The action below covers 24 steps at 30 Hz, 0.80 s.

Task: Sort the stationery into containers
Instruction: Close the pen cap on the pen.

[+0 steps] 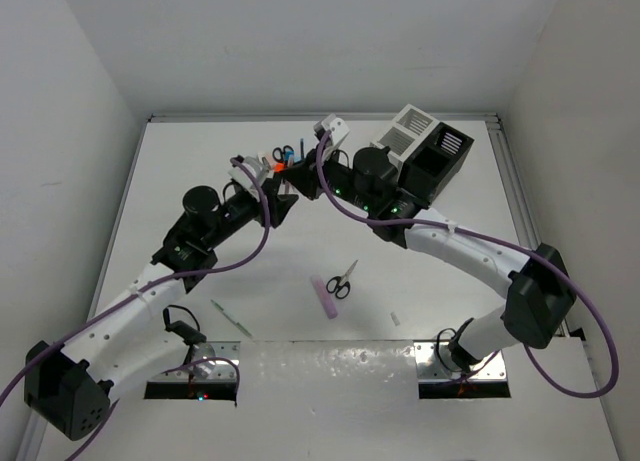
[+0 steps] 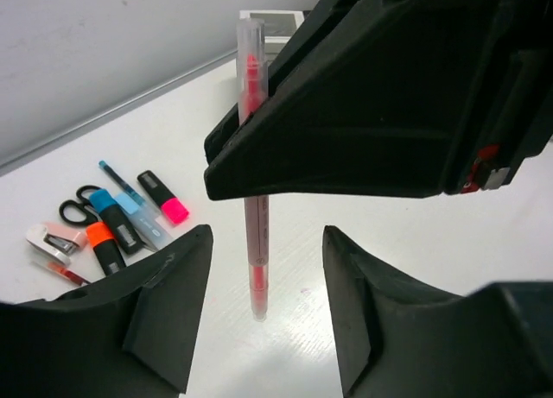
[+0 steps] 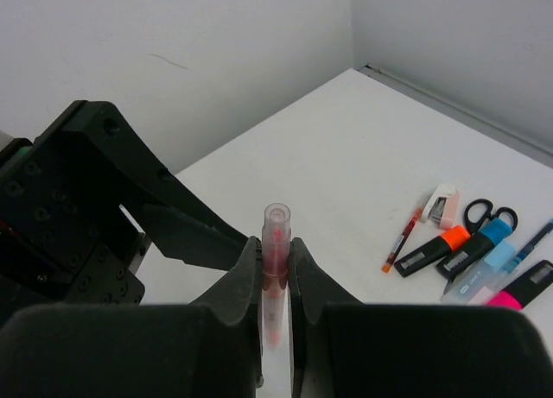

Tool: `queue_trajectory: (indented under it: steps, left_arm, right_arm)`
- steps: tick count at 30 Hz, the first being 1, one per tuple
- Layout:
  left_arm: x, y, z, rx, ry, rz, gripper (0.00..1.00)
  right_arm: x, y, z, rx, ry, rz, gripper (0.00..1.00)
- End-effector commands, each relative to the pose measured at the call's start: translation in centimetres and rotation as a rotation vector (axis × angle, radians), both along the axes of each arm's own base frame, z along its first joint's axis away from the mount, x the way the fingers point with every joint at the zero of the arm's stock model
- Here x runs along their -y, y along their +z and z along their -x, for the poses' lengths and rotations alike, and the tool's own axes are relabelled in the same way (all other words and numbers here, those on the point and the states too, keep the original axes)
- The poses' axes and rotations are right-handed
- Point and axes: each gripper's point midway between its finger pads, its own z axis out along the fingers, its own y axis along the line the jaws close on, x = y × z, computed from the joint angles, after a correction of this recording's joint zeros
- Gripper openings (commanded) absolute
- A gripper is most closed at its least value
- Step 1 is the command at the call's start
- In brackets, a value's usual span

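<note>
Handover step, judged: right tool point(image 3: 275, 273) is clamping the upright red pen point(image 3: 276, 230) above the counter point(image 1: 280, 281). Left tool point(image 2: 266, 243) is sitting apart around it. Next move is calling for a clear lift toward the organiser boxes point(image 1: 425, 151).

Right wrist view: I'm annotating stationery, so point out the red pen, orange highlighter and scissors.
red pen point(image 3: 276, 243), right wrist view, barrel below the cap.
orange highlighter point(image 3: 432, 249), right wrist view, mid-body.
scissors point(image 3: 488, 215), right wrist view, black handles.

Bright even light, soft faint shadows, close foreground slightly blurred
</note>
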Motion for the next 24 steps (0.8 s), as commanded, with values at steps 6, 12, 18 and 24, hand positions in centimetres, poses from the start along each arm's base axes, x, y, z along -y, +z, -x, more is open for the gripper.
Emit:
queue_trajectory:
  steps: [6,12,18,24]
  left_arm:
    - [0.3,2.7,-1.0,0.095,0.021,0.015,0.35]
    - [0.7,2.9,-1.1,0.105,0.009,0.035,0.31]
    - [1.2,1.7,-0.9,0.076,-0.016,0.025,0.09]
    - [0.9,1.9,-0.9,0.076,0.002,0.042,0.00]
  right_arm:
    - [0.3,3.1,1.0,0.024,0.025,-0.115,0.00]
    - [-0.3,2.4,2.0,0.001,0.045,-0.115,0.00]
    - [-0.6,2.6,2.2,-0.005,0.052,-0.137,0.00]
    - [-0.5,2.1,2.1,-0.005,0.052,-0.087,0.26]
